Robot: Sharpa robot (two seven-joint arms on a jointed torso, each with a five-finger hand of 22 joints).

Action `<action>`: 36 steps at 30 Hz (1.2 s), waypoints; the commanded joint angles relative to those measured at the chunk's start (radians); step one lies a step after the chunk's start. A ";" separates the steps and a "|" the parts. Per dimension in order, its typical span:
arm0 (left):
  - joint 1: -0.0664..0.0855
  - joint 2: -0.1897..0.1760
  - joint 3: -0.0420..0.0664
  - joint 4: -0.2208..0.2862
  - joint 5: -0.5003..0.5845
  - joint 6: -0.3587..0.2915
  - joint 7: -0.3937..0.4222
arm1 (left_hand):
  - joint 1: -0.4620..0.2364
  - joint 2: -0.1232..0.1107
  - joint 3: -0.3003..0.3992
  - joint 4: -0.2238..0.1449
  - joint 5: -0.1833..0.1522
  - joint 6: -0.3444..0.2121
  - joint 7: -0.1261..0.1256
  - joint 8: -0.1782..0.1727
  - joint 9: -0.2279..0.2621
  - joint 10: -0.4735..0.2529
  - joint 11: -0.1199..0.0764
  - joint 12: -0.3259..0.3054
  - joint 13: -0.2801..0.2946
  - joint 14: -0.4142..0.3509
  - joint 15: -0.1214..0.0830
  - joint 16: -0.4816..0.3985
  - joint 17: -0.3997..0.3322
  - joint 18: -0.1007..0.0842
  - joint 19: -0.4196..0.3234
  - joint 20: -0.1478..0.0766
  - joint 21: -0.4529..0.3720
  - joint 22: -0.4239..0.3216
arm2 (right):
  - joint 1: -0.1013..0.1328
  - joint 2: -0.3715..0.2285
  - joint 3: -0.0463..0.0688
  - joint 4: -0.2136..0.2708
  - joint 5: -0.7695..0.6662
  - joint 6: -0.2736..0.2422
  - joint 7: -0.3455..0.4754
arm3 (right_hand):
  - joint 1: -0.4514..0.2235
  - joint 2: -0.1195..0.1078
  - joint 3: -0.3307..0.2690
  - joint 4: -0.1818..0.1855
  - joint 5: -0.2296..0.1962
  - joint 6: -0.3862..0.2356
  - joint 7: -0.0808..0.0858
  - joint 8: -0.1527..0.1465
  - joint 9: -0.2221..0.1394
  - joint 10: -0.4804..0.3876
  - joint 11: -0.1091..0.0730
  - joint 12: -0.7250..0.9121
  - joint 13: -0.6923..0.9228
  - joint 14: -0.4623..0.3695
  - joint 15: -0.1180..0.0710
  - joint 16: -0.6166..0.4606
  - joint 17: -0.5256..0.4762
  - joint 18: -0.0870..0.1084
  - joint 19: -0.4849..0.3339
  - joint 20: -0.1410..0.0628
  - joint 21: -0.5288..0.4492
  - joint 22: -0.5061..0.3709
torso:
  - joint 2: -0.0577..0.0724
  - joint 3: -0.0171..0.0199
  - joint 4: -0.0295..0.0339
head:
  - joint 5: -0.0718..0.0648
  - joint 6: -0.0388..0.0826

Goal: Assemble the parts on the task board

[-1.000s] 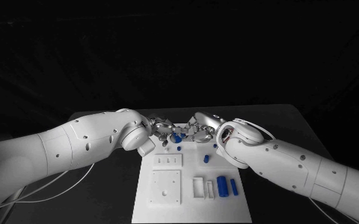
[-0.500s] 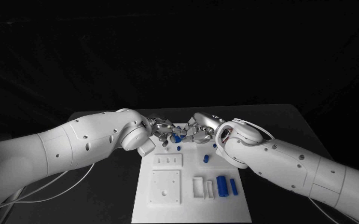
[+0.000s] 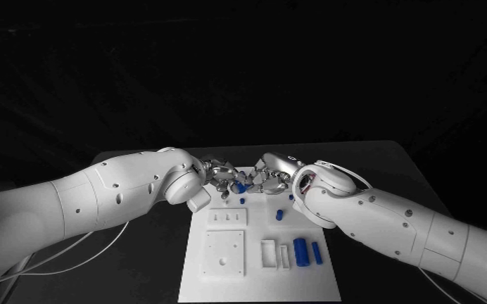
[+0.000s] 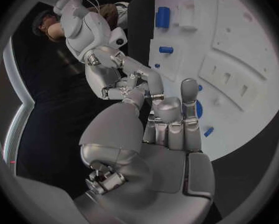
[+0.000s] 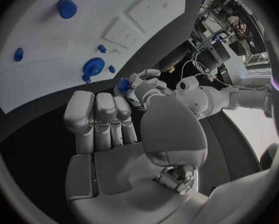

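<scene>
The white task board (image 3: 259, 276) lies in the middle of the table. My two hands meet over its far end. In the right wrist view my left hand (image 5: 141, 87) pinches a small blue part (image 5: 123, 84) at its fingertips, just off the board's edge. My left hand (image 3: 218, 175) and right hand (image 3: 269, 177) sit on either side of a round blue part (image 3: 241, 188) lying on the board. My right hand (image 5: 105, 117) has its fingers side by side with nothing in them, close to that round blue part (image 5: 92, 65).
More blue parts lie on the board: a short peg (image 3: 279, 214), two longer cylinders (image 3: 300, 249) at the near right, and a tiny piece (image 3: 243, 200). Raised white blocks with slots (image 3: 227, 217) and a square plate (image 3: 224, 251) sit on the board's left half.
The fingers of both hands have shifted very slightly at the board's far end. The parts on the board lie where they were.
</scene>
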 commanded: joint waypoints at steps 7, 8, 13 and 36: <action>0.002 0.008 0.003 0.008 0.014 0.025 0.028 | -0.060 -0.043 0.070 -0.022 0.151 0.068 -0.047 0.022 0.523 0.048 -0.018 0.003 0.005 -0.002 -0.011 0.013 0.019 -0.006 0.008 -0.012 -0.015 0.013 | -0.002 0.004 -0.002 0.000 -0.008 -0.014 0.002 | -0.001 -0.004 0.013 0.008 0.001 -0.001 -0.005 0.003 0.001 -0.005 -0.006 -0.004 0.000 0.002 -0.004 -0.007 -0.002 -0.007 0.009 -0.002 -0.008 0.133 | 0.000 0.0010 0.0004 | 0.000 -0.005; 0.002 0.008 0.003 0.008 0.013 0.025 0.028 | -0.068 -0.049 0.087 -0.021 0.162 0.066 -0.049 0.017 0.577 0.048 -0.018 0.007 0.005 -0.002 -0.012 0.017 0.025 -0.008 0.010 -0.014 -0.019 0.017 | -0.002 0.004 -0.002 0.001 -0.008 -0.015 0.003 | -0.002 -0.004 0.013 0.010 0.001 -0.001 -0.005 0.003 0.001 -0.004 -0.005 -0.003 0.000 0.002 -0.004 -0.007 -0.002 -0.006 0.009 -0.002 -0.009 0.133 | 0.000 0.0009 -0.0001 | 0.000 -0.005; 0.002 0.009 0.003 0.010 0.005 0.024 0.032 | -0.079 -0.064 0.109 -0.010 0.173 0.080 -0.054 0.005 0.661 0.048 -0.020 0.029 0.008 0.002 -0.014 0.027 0.046 -0.009 0.016 -0.016 -0.028 0.033 | -0.002 0.005 -0.002 0.001 -0.007 -0.024 0.006 | -0.002 -0.004 0.014 0.010 0.001 -0.002 -0.005 0.003 0.001 -0.004 -0.005 -0.003 0.000 0.002 -0.004 -0.007 -0.002 -0.006 0.009 -0.002 -0.008 0.133 | 0.000 0.0010 -0.0006 | -0.001 -0.007; 0.001 0.005 0.002 0.010 -0.015 -0.002 0.046 | -0.061 -0.100 0.093 -0.009 0.171 0.149 -0.078 0.005 0.792 0.050 -0.034 0.096 0.011 0.022 -0.022 0.047 0.120 -0.014 0.032 -0.023 -0.049 0.069 | -0.002 -0.002 -0.002 0.000 0.006 -0.056 0.025 | -0.006 0.009 0.055 0.001 0.004 -0.005 -0.003 0.003 0.001 -0.007 -0.005 -0.001 -0.003 0.002 -0.003 -0.006 -0.006 -0.005 0.011 0.000 -0.010 0.134 | 0.000 0.0007 -0.0005 | -0.002 -0.011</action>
